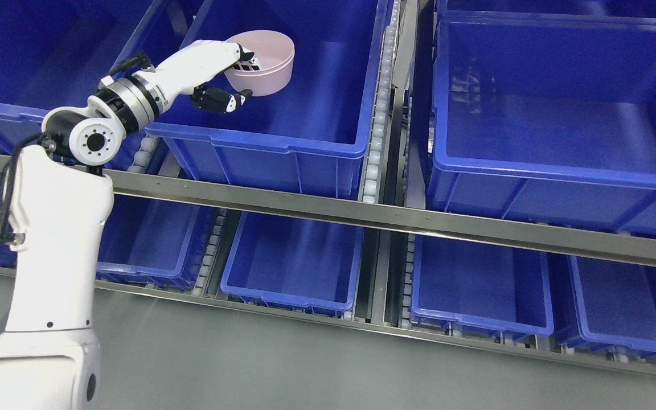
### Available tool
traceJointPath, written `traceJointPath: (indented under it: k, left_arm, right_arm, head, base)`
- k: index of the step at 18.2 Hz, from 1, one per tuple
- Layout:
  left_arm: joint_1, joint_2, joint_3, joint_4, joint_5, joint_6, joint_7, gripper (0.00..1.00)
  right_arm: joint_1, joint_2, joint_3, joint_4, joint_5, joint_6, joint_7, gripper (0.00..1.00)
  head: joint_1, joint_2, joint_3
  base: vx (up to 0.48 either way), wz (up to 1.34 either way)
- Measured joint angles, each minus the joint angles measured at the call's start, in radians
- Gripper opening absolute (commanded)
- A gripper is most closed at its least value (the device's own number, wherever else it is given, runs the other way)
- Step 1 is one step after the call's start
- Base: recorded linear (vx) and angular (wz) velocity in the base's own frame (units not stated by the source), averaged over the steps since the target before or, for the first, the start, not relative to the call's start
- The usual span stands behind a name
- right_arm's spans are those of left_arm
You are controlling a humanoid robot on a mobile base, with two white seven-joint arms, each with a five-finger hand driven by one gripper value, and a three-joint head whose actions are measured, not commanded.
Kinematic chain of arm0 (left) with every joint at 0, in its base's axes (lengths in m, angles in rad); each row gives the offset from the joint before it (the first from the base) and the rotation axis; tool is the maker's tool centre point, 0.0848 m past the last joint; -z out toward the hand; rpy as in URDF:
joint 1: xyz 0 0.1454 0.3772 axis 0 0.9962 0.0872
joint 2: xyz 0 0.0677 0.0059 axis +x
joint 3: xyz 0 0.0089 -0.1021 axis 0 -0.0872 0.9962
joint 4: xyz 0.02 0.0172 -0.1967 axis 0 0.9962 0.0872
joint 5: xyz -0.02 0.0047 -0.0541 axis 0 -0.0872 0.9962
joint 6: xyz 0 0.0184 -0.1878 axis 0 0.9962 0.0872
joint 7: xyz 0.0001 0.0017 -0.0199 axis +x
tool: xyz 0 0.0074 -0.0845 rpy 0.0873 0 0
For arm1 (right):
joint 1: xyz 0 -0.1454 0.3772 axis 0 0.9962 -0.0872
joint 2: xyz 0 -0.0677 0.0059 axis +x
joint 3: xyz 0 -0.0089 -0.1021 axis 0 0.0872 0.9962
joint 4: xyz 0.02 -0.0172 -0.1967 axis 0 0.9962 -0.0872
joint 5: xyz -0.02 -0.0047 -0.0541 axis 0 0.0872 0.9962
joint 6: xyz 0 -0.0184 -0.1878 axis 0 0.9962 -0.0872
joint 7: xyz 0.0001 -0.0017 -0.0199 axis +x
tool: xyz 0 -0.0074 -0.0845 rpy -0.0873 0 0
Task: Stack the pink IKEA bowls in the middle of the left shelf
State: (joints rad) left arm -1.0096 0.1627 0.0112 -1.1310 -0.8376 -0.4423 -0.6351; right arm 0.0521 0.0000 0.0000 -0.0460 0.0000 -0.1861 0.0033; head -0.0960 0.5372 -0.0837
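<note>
- One pink bowl is held above the blue bin's floor, its near rim pinched by your left hand.
- Fingers hook inside, thumb below outside, likely so you can steer it.
- No second bowl shows near them.

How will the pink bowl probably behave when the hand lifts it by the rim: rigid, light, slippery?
The pink bowl looks like a stiff, smooth, thin-walled shell, so it probably keeps its shape and is light. Held at one side of the rim by the left hand, it may tilt or slip. Its wide shape suggests it would sit stably in the blue bin.
</note>
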Motion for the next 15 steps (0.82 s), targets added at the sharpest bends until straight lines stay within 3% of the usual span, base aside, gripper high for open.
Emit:
traceJointPath:
  k: [8,12,15]
  left_arm:
    - [-0.012,-0.027,-0.006,0.05,0.001,-0.001,0.099,0.84]
    - [-0.01,-0.057,-0.001,0.062,0.01,-0.003,0.163,0.87]
    - [-0.009,-0.083,0.031,0.065,0.055,-0.001,0.287,0.87]
  right_arm:
    - [0.0,0.0,0.0,0.0,0.0,0.0,0.0,1.0]
    - [0.0,0.0,0.0,0.0,0.0,0.0,0.0,1.0]
    - [0.0,0.0,0.0,0.0,0.0,0.0,0.0,1.0]
  head:
    - [0.0,0.0,0.0]
    - [0.0,0.0,0.0]
    - [0.0,0.0,0.0]
  base:
    - [0.0,0.0]
    - [0.0,0.0]
    - [-0.002,-0.01]
